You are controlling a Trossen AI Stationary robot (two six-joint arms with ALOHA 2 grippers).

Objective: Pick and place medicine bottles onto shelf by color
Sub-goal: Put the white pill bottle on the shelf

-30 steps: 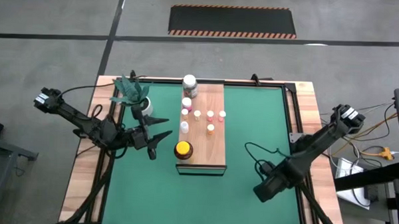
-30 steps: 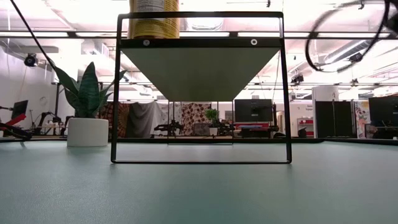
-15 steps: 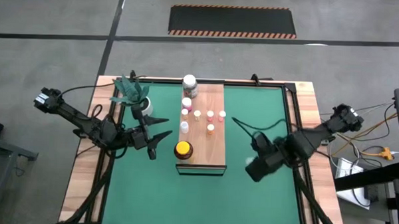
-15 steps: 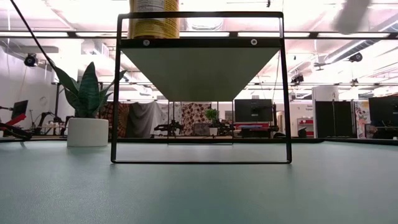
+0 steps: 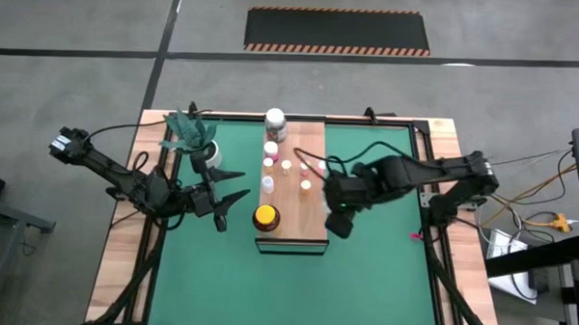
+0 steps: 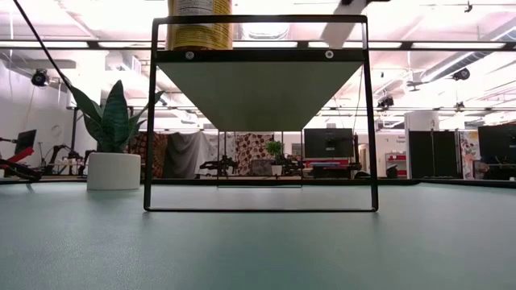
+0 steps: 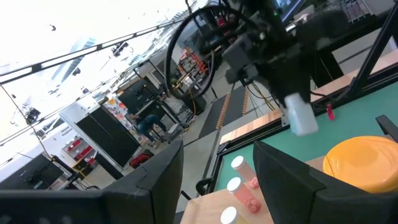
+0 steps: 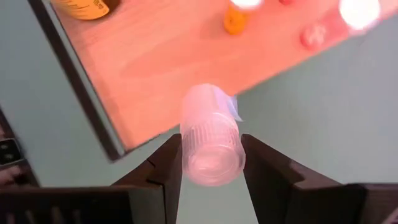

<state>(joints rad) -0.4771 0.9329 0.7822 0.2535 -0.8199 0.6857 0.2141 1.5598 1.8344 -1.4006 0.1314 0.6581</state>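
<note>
The right gripper (image 8: 211, 163) is clamped on a small white-capped bottle (image 8: 211, 144), one finger on each side of the ribbed cap, the bottle's long axis running straight out from between the fingers. Directly beyond the bottle lies the shelf (image 8: 186, 74): the bottle's far end hangs over the board's side edge, with green mat (image 8: 323, 112) on the gripper's side of that edge. So the coming placement turns on carrying the bottle a little farther inward over the board. Past the bottle stand an orange bottle (image 8: 238, 20) and a pink one (image 8: 314, 34), and farther off the amber yellow-lidded jar (image 8: 84, 7).

From above, the right gripper (image 5: 338, 214) sits at the shelf's (image 5: 302, 226) right edge, near its front half, just beside the row of tiny bottles. The white-capped ones (image 5: 267, 184) look to be on both sides of the board, though at this range I would not swear to each cap's colour.

The left gripper (image 5: 222, 201) hangs with fingers spread wide and empty, just off the shelf's opposite edge, with the jar (image 5: 265, 218) near it.

Half a second ago the right gripper was out over the mat, clear of the shelf; it has since swung inward to the board's edge. The left arm has not moved
</note>
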